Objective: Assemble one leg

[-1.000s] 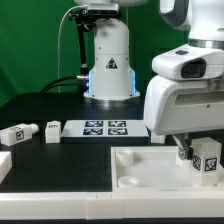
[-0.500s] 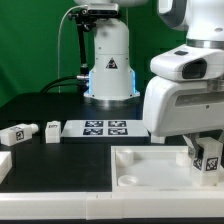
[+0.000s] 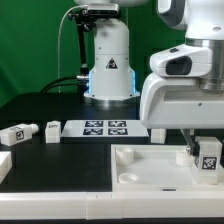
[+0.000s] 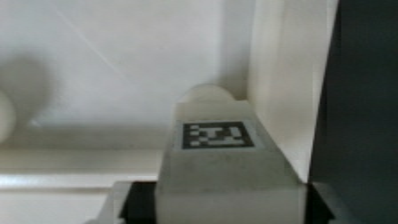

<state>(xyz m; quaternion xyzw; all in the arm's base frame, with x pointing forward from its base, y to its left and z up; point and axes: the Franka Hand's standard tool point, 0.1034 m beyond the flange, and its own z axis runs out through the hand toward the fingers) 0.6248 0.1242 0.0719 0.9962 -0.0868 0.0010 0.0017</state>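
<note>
Green backdrop and a black table (image 3: 60,108) are filling the exterior view. At lower right the gripper (image 3: 206,155) is clamping the leg (image 3: 209,154), tag outward, in the white tray piece (image 3: 150,170). Spare legs (image 3: 17,133) are lying at left, beside the marker board (image 3: 104,128).

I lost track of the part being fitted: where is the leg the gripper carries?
The leg stands in the gripper at the exterior view's far right, in the right end of the white tray-like piece.
</note>
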